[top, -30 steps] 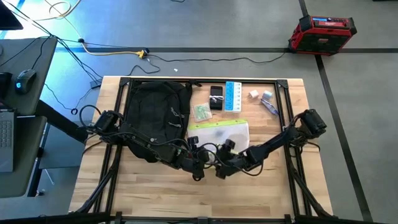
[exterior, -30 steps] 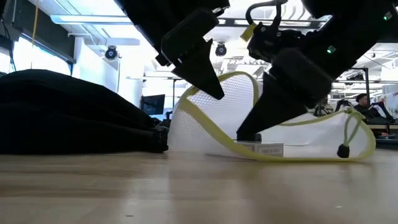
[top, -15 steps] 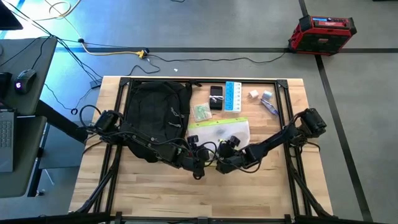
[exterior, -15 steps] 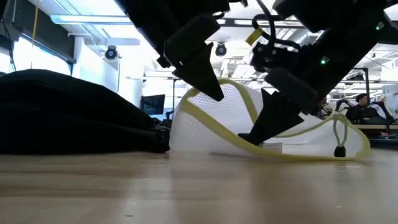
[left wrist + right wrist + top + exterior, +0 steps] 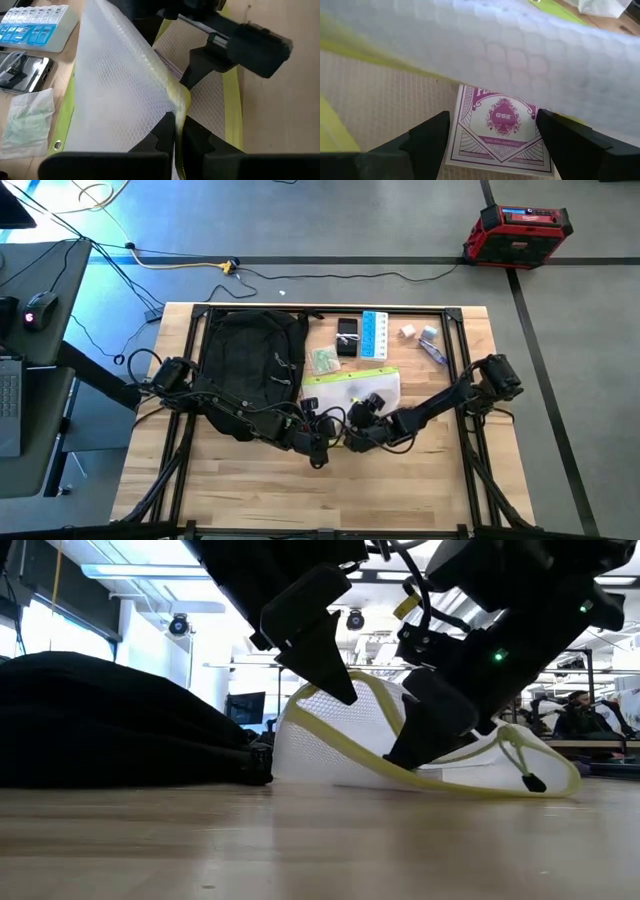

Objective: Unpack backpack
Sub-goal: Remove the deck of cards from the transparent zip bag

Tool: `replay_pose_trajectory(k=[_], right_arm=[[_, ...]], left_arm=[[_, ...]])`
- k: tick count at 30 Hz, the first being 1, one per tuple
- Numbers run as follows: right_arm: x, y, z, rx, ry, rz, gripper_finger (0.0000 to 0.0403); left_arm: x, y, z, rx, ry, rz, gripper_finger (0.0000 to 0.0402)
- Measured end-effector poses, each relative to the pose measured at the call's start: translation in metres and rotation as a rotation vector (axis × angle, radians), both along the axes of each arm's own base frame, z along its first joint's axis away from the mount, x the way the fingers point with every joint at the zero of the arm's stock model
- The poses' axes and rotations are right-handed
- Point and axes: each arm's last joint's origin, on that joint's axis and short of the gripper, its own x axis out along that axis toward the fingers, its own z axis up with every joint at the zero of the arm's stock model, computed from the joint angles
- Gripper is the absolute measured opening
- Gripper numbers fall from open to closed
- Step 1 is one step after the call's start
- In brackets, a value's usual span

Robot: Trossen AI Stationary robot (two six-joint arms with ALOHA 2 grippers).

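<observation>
Although the backpack lay flat on the left half of the table, much of its load already seemed to be out, so I judged the unpacking well along. Whether anything stayed inside it could not be told, since its black fabric hid the interior.

To its right, near the table's middle, lay the white mesh pouch with its yellow-green edging, the next largest thing and the one being worked. The left gripper was clamped tight on the pouch's edging, lifting that flap so the mouth gaped. The right gripper reached into the opening with its fingers spread wide, one on each side of a purple-backed pack of cards lying in the pouch; it had hold of nothing yet. Drawing that pack out looked like the step in hand.

Farther back on the table sat the smaller things already set out: a blue pill organiser, a dark phone just left of it, a small clear packet beside the backpack, and a few little items toward the far right corner, too small to name.
</observation>
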Motion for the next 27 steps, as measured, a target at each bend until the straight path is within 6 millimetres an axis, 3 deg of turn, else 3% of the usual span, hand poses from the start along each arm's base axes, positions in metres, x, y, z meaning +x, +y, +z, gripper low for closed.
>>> replay_pose_trajectory(k=[8,16,27], right_arm=[[-0.001,0.005,0.000,0.019,0.019,0.045,0.0291],[0.012,0.046,0.022,-0.009,0.049,0.300,0.0291],[0.015,0.045,0.031,-0.053,0.079,0.206,0.0291]], left_arm=[[0.000,0.000,0.000,0.004,-0.002,0.003,0.0000],[0.000,-0.001,0.000,0.002,0.001,-0.005,0.0000],[0.000,0.000,0.000,0.004,-0.002,0.002,0.0000]])
